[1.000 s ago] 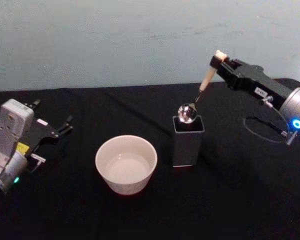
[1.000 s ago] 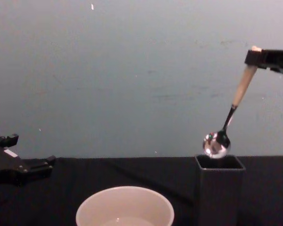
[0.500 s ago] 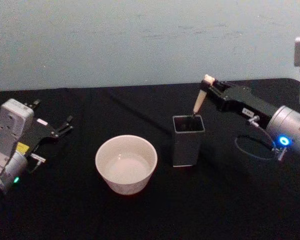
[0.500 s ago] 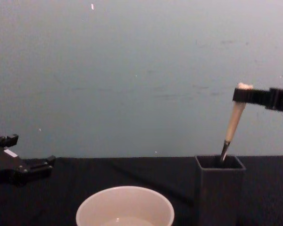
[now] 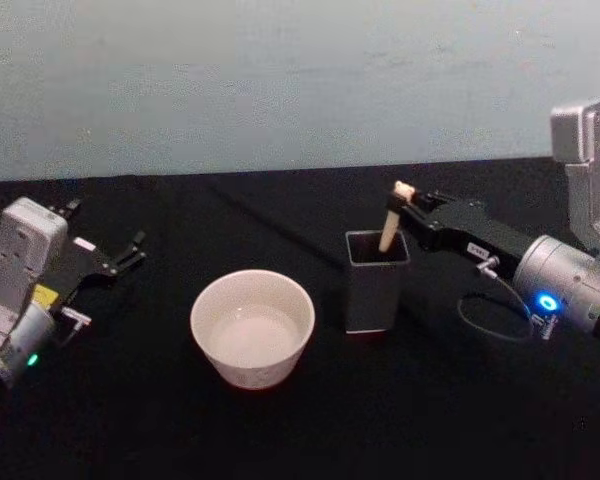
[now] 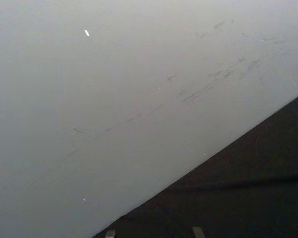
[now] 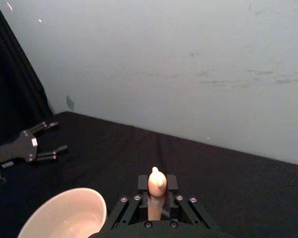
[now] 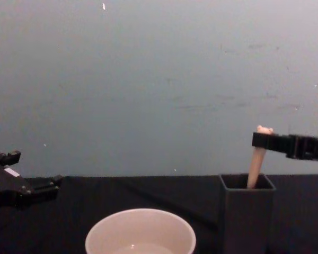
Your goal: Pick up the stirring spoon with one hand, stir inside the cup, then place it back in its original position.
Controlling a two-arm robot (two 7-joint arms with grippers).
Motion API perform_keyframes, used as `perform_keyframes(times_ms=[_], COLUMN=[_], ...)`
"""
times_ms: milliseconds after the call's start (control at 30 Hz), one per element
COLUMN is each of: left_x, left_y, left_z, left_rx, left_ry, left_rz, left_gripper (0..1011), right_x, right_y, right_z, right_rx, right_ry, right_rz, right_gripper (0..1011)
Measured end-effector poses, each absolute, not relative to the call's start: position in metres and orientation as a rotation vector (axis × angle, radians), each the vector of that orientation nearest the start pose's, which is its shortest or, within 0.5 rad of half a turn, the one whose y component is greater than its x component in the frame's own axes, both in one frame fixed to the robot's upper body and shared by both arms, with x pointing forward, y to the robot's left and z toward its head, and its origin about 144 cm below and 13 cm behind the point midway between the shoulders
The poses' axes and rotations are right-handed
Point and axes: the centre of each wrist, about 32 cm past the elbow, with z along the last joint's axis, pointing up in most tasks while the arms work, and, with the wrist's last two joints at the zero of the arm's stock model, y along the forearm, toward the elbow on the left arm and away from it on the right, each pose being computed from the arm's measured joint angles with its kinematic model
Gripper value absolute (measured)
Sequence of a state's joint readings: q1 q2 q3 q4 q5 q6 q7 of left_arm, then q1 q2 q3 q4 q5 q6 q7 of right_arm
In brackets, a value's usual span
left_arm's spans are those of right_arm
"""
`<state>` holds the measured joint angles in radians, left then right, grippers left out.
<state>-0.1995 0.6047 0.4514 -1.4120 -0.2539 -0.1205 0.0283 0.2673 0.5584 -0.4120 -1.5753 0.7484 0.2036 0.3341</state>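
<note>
The stirring spoon [image 5: 391, 223] [image 8: 256, 163] stands in the dark grey square holder [image 5: 376, 284] [image 8: 246, 212], its original position; just the cream handle sticks out, the metal bowl hidden inside. My right gripper [image 5: 408, 202] [image 8: 264, 139] [image 7: 157, 192] is shut on the handle's top, just above the holder's mouth. The cream-white cup [image 5: 252, 327] [image 8: 140, 233] [image 7: 64, 214] sits to the holder's left. My left gripper [image 5: 132, 249] [image 8: 29, 180] rests open at the table's left side, far from both.
A black cloth [image 5: 450, 410] covers the table, with a pale wall [image 5: 280, 80] behind. A loose cable loop [image 5: 485, 310] hangs under my right arm. There is free room in front of the cup and holder.
My right gripper has come down with the spoon: its bowl hung above the holder a second ago and now sits deep inside, with less handle showing. The left arm has not moved.
</note>
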Motion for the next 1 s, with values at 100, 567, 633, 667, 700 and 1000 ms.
perform_keyframes(times_ms=[100,567,633,667,700,1000], left_x=[0.489,0.489,0.489,0.489,0.489,0.489], left_y=[0.310,0.310,0.310,0.310,0.310,0.310], left_z=[1.140,1.140,1.140,1.140,1.140,1.140], left_rx=[0.304,0.304,0.304,0.305,0.304,0.305], left_ry=[-0.285,-0.285,-0.285,-0.285,-0.285,-0.285], left_rz=[1.248,1.248,1.248,1.248,1.248,1.248], left_gripper=[1001,1001,1001,1001,1001,1001], right_x=[0.507,0.509,0.510,0.510,0.510,0.509], right_y=[-0.272,-0.271,-0.271,-0.271,-0.271,-0.271], right_z=[1.203,1.193,1.192,1.192,1.192,1.193], right_rx=[-0.042,-0.089,-0.092,-0.092,-0.092,-0.091], right_ry=[0.215,0.214,0.216,0.217,0.216,0.216], right_rz=[-0.871,-0.868,-0.863,-0.863,-0.863,-0.865], right_gripper=[221,221,221,221,221,221])
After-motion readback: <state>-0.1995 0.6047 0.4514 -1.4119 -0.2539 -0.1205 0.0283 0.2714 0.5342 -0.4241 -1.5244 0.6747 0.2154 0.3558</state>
